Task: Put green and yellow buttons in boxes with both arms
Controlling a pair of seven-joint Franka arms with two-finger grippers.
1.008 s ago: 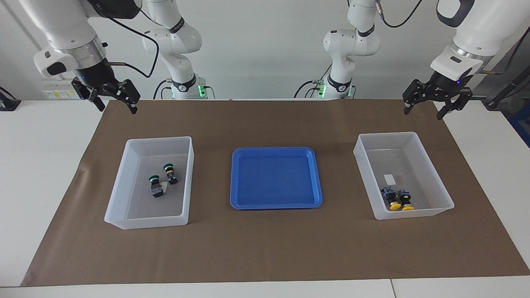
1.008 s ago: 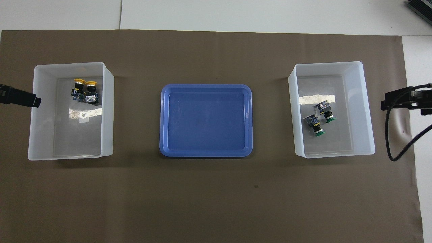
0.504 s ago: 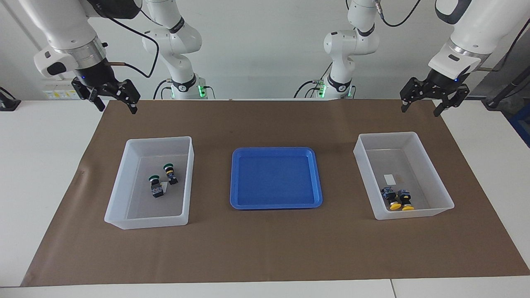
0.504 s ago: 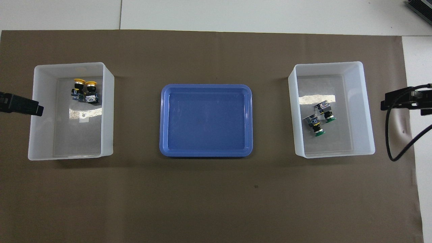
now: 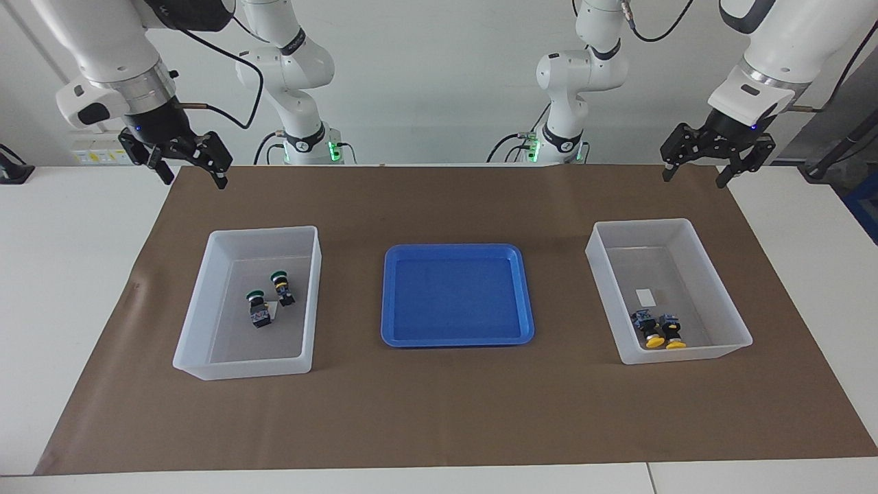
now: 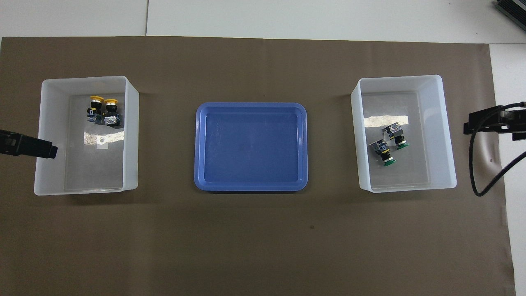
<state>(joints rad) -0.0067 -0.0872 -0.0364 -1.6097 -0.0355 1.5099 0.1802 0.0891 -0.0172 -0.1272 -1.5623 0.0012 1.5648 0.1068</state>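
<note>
Three things stand in a row on the brown mat (image 5: 439, 412): a bin (image 5: 199, 322) toward the right arm's end, a shallow blue tray (image 5: 391, 302) in the middle, and a second bin (image 5: 727, 302) toward the left arm's end. Bare strips of mat separate them, and wide bare bands run along both long edges of the surface. Both bins are open-topped. Green buttons (image 5: 259, 309) lie mid-floor in one; yellow buttons (image 5: 658, 331) crowd the other's wall farthest from the robots.

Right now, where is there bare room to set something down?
The blue tray between the two boxes holds nothing. The box with the yellow buttons is bare on its robot-side half; the box with the green buttons is crowded mid-floor. Both end effectors hang over the mat's robot-side corners.
</note>
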